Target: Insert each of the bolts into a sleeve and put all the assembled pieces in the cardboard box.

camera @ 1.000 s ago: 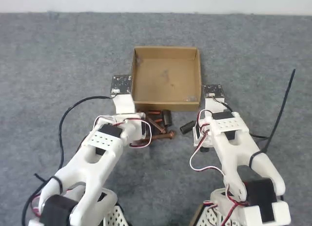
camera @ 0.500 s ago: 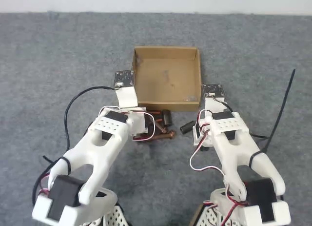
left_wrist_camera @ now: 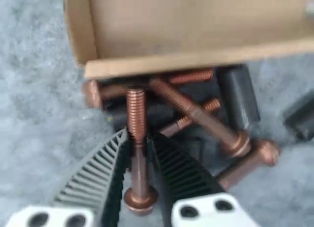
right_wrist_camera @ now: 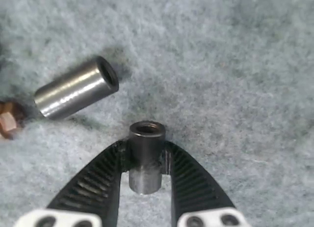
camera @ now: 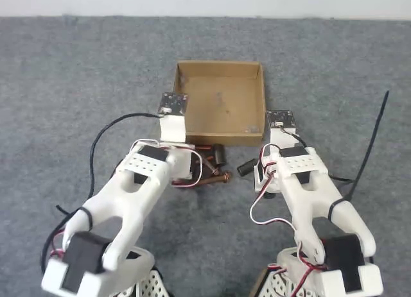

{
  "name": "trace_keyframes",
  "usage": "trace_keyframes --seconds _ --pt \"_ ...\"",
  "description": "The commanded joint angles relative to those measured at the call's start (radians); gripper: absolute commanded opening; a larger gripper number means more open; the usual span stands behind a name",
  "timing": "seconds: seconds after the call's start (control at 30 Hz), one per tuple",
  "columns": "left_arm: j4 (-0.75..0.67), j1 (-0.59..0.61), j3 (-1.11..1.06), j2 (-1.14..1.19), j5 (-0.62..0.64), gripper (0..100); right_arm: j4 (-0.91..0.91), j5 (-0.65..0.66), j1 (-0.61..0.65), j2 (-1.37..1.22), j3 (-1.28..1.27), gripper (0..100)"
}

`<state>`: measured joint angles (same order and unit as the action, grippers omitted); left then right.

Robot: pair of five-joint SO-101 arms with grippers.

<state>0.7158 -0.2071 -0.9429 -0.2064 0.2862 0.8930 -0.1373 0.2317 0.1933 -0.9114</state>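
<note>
Left gripper [left_wrist_camera: 136, 138] pinches a copper bolt [left_wrist_camera: 135, 109] on its smooth shank, the threaded tip pointing free at the cardboard box [left_wrist_camera: 196, 64], probably for insertion. Right gripper [right_wrist_camera: 145, 151] clamps a dark metal sleeve [right_wrist_camera: 146, 180], its bore facing outward to take the bolt. Spare bolts [left_wrist_camera: 206, 119] lie crossed against the box's front wall, with a loose sleeve [right_wrist_camera: 76, 94] nearby on fuzzy grey carpet [right_wrist_camera: 235, 65].

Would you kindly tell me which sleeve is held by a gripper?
The sleeve clamped in the right gripper; the other sleeve nearby lies loose on its side on the grey carpet.
</note>
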Motion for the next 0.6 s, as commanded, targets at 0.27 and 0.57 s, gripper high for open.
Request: trace_keyframes --seconds 0.27,0.57 --pt "-0.011 0.308 -0.091 -0.388 -0.081 1 -0.019 0.015 -0.012 0.041 0.003 0.6" --pt "-0.305 0.450 -0.194 -0.229 0.203 1 -0.025 0.015 -0.010 0.041 -0.011 0.6"
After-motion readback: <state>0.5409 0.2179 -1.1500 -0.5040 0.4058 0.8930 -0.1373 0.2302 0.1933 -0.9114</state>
